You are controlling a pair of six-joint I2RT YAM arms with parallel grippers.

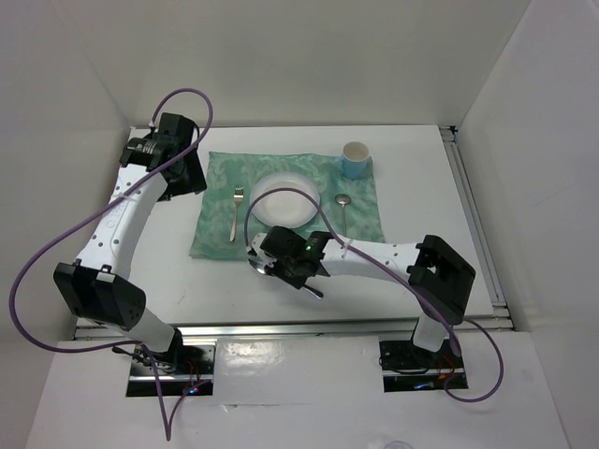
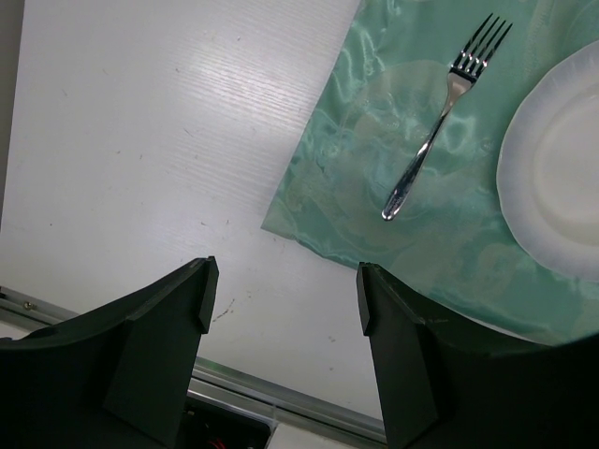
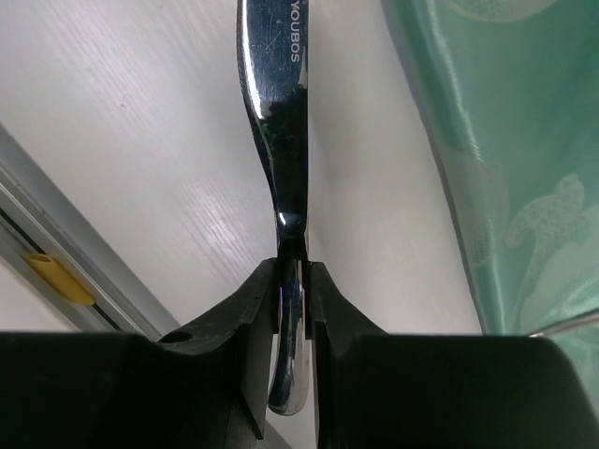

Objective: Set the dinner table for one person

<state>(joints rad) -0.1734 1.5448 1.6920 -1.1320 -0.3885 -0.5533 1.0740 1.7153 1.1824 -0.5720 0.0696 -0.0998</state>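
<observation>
The white dinner table (image 1: pixel 421 201) carries a teal placemat (image 1: pixel 213 234) with a white plate (image 1: pixel 285 198) in its middle. A fork (image 1: pixel 236 213) lies left of the plate, a spoon (image 1: pixel 343 210) right of it, and a blue-and-white cup (image 1: pixel 356 159) stands at the far right corner. My right gripper (image 1: pixel 269 262) is shut on a shiny metal utensil (image 3: pixel 276 112), held edge-on just off the placemat's near edge (image 3: pixel 505 140). My left gripper (image 2: pixel 285 290) is open and empty over bare table (image 2: pixel 140 140), left of the placemat (image 2: pixel 356 187) and the fork (image 2: pixel 435 131).
A metal rail (image 1: pixel 299 327) runs along the near table edge and also shows in the right wrist view (image 3: pixel 56 253). Another rail (image 1: pixel 473 206) runs down the right side. White walls close in the back and sides.
</observation>
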